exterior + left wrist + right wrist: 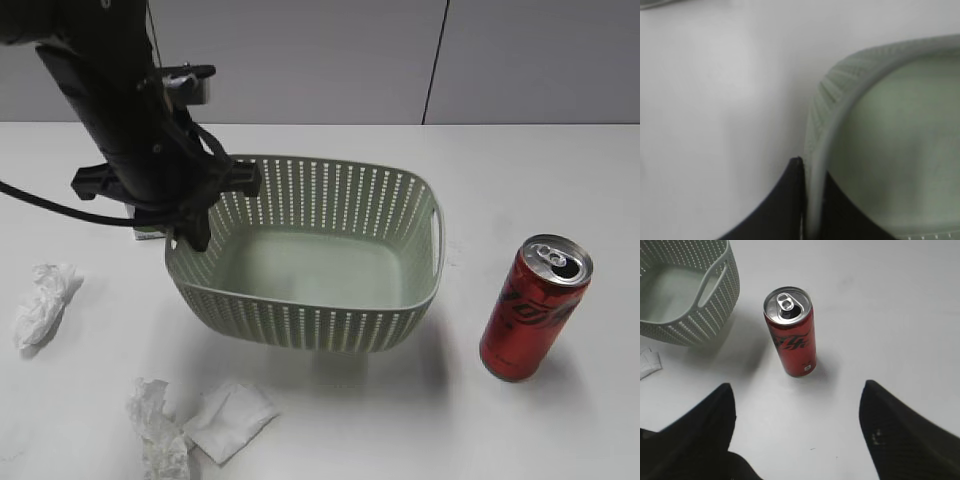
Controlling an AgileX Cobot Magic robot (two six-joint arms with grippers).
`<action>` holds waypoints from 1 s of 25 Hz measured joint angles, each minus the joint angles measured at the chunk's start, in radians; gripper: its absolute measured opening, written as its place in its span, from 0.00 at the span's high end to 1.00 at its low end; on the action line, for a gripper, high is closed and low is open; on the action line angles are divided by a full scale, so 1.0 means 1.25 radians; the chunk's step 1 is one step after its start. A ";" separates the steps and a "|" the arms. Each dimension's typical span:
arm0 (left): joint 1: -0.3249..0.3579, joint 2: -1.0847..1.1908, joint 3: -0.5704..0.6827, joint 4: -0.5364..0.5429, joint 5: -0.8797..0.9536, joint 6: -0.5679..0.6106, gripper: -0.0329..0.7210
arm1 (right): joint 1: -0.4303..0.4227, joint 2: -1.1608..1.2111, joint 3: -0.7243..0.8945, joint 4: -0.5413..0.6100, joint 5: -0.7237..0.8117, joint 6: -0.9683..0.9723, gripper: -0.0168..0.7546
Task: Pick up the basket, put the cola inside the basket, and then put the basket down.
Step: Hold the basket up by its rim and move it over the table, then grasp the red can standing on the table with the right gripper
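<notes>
Exterior view shows the left gripper (195, 235) pinching the light, stiff basket (310, 255) by its left rim; the right gripper (797, 432) gapes near the slick cola (535, 307).

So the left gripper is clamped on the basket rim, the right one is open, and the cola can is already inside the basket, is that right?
Not quite. The cola can is not inside the basket; it stands upright on the table to the basket's right, as the exterior view shows. The rest holds: the left gripper is clamped on the basket rim, and the right gripper is open.
</notes>
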 joint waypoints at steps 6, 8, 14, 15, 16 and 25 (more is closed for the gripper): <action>0.000 0.000 0.027 -0.013 -0.039 0.000 0.96 | 0.000 0.295 -0.111 0.020 -0.010 0.000 0.22; 0.000 0.000 0.027 -0.014 -0.047 0.000 0.96 | 0.000 0.393 -0.154 0.021 -0.011 0.000 0.22; 0.000 0.000 0.027 -0.014 -0.059 0.000 0.96 | 0.000 0.700 -0.288 0.022 -0.014 0.000 0.22; 0.000 0.000 0.027 -0.014 -0.059 0.000 0.96 | 0.000 0.740 -0.307 0.022 -0.014 0.000 0.22; 0.000 0.000 0.027 -0.014 -0.060 0.000 0.96 | 0.000 0.786 -0.325 0.022 -0.011 0.001 0.22; 0.000 0.000 0.027 -0.016 -0.061 0.000 0.96 | 0.000 0.995 -0.390 0.016 0.044 0.001 0.22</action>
